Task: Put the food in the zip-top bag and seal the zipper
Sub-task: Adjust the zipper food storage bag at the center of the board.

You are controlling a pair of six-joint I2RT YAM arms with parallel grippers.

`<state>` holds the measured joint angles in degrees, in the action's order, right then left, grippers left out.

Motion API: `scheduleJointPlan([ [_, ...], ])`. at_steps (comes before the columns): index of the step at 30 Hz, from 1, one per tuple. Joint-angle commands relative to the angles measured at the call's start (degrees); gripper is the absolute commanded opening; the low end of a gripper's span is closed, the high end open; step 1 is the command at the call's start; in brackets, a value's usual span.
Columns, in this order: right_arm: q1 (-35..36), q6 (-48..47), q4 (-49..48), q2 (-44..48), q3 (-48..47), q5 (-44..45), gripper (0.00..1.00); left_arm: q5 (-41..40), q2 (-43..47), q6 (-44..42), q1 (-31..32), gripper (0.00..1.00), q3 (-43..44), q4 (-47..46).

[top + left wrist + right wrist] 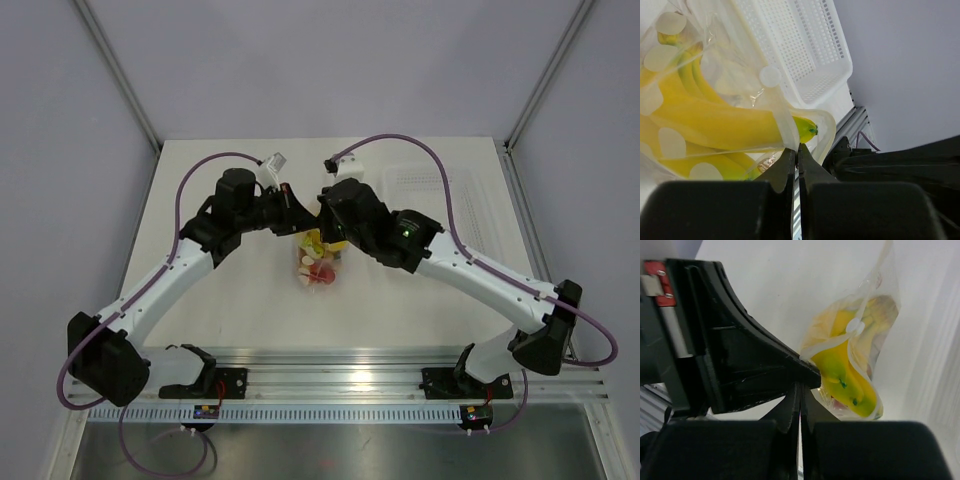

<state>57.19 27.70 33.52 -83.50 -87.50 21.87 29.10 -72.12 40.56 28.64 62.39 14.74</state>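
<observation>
The zip-top bag (320,268) hangs between my two grippers above the table's middle, with the yellow bananas (316,243) and red strawberries (313,274) inside. My left gripper (296,217) is shut on the bag's top edge strip; in the left wrist view its tips (798,148) pinch the clear zipper (782,120) right by the banana tips (807,130). My right gripper (326,232) is shut tip to tip against the left one. In the right wrist view its tips (799,386) meet just below the bag's corner, and the bag (855,360) hangs beyond.
A white perforated tray (455,195) stands at the back right, also in the left wrist view (805,45). The left gripper's black body (740,355) fills the left of the right wrist view. An aluminium rail (330,380) runs along the near edge.
</observation>
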Motion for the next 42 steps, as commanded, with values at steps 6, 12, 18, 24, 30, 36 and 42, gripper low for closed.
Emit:
scheduleJointPlan([
  [6, -3.9, 0.5, 0.1, -3.8, 2.5, -5.1, 0.00, 5.9, 0.2, 0.8, -0.4, 0.00, 1.3, -6.6],
  [12, -4.2, 1.3, -1.4, -2.9, 3.7, -3.6, 0.00, 6.7, -0.1, 0.4, -0.5, 0.00, 0.8, -6.5],
  [18, -5.1, 0.2, 1.2, -4.1, 1.9, -2.8, 0.00, 8.3, -0.6, 0.5, -0.5, 0.00, 0.6, -7.1],
  [24, -5.0, -1.1, -4.5, 3.5, 5.6, -3.8, 0.11, 8.6, -1.9, -1.0, -0.9, 0.00, 1.2, -4.9],
  [30, -5.1, -3.5, 0.1, 0.5, 0.9, -2.9, 0.22, 8.8, -2.3, -1.2, -1.0, 0.00, 1.2, -4.6],
  [36, -5.1, -2.5, 0.1, -1.4, 0.9, -4.4, 0.29, 8.8, -2.4, -1.1, -1.0, 0.00, 1.6, -4.7],
  [42, -5.1, -1.8, -0.1, -0.7, 2.7, -1.9, 0.27, 9.0, -2.6, -1.4, -1.2, 0.00, 1.9, -4.3],
])
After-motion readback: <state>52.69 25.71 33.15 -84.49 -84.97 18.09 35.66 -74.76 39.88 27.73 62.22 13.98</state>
